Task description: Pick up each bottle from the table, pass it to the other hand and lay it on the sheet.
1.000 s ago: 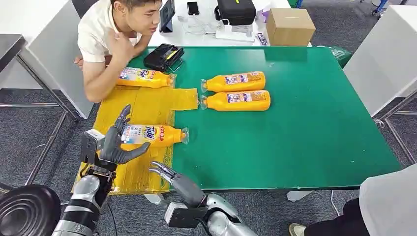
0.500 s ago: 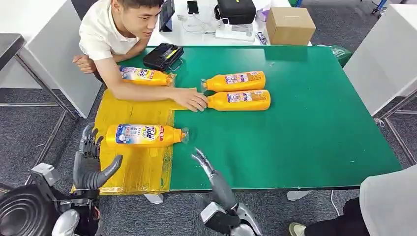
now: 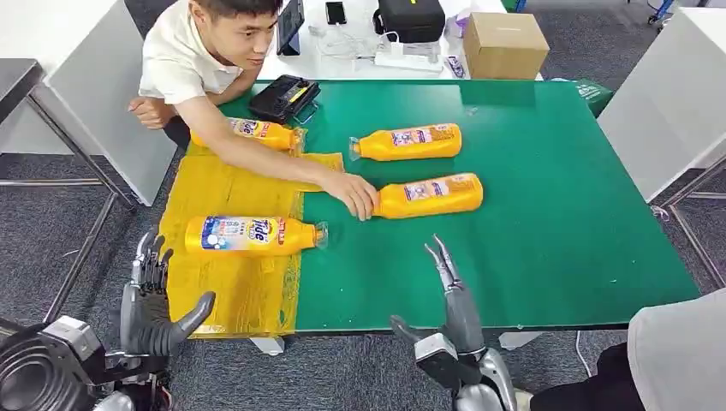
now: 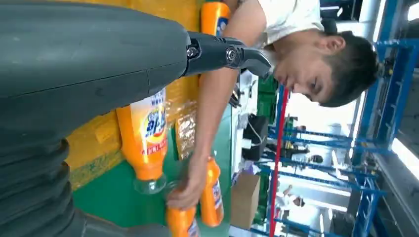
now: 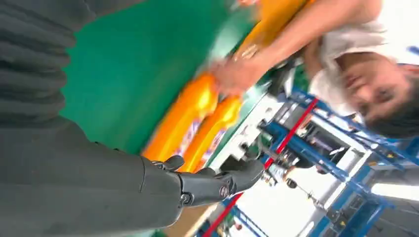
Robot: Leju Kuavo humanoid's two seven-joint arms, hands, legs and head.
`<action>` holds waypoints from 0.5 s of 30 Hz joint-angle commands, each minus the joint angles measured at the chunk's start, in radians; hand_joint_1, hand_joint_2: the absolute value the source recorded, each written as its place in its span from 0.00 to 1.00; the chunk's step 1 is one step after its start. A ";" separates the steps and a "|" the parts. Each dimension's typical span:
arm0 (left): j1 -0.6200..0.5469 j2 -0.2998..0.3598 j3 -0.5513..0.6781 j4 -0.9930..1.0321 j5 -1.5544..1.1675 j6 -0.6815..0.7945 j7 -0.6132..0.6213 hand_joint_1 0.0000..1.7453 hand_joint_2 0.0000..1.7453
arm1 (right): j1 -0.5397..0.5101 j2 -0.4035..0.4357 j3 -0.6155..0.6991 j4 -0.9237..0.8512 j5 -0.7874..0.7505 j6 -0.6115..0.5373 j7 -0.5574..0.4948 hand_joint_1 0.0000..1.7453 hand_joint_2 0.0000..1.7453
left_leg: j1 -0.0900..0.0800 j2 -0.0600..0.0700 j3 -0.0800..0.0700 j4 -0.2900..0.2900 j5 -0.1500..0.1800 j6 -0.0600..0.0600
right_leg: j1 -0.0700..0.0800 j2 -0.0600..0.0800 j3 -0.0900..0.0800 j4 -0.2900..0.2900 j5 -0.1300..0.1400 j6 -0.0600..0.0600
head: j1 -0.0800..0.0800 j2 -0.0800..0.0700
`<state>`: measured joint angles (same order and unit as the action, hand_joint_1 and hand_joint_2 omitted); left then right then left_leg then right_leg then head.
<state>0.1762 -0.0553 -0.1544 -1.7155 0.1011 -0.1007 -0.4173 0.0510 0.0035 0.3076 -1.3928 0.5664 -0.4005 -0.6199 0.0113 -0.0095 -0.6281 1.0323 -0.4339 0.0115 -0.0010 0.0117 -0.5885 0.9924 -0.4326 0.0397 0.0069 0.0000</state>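
An orange Tide bottle (image 3: 252,235) lies on the yellow sheet (image 3: 231,184) near its front, also seen as the bottle (image 4: 147,140) in the left wrist view. A second bottle (image 3: 259,133) lies at the sheet's far end, partly behind a person's arm. Two more lie on the green table (image 3: 531,223): the far bottle (image 3: 407,142), and the nearer bottle (image 3: 430,196), whose cap end a person's hand (image 3: 355,194) holds. My left hand (image 3: 152,300) is open, off the table beside the sheet's front left corner. My right hand (image 3: 454,295) is open with fingers straight, at the table's front edge below the nearer bottle.
A black case (image 3: 285,98) sits at the table's far left corner. Behind the table lie a cardboard box (image 3: 505,44) and a black bag (image 3: 411,19). The person leans in from the far left. Another person (image 3: 676,360) stands at the front right.
The person's hand has dragged the nearer table bottle toward the front and right. My right hand has swung right and risen along the front edge. My left hand has drawn back from the sheet bottle.
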 commanded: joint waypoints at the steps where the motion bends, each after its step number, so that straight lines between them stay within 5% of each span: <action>1: -0.024 0.015 -0.073 0.009 -0.026 0.011 -0.011 0.00 1.00 | -0.196 -0.125 -0.169 0.280 0.195 -0.069 0.016 0.00 1.00 | -0.001 0.001 0.003 -0.001 0.000 0.001 | -0.001 0.000 0.004 -0.002 0.001 0.001 | 0.000 0.000; 15: -0.143 -0.007 -0.126 0.121 -0.040 0.006 0.007 0.00 1.00 | -0.580 -0.159 -0.022 0.818 0.464 -0.108 0.179 0.00 1.00 | -0.002 0.003 0.003 -0.001 0.002 0.002 | -0.001 0.002 0.003 -0.001 0.003 0.002 | 0.000 0.000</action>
<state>0.1215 -0.0614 -0.2339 -1.7128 0.0736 -0.1061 -0.4223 -0.2921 -0.1473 0.1930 -0.9737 0.9526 -0.4754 -0.4936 0.0106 -0.0094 -0.6279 1.0327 -0.4317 0.0132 -0.0014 0.0118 -0.5879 0.9926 -0.4304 0.0422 0.0069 0.0000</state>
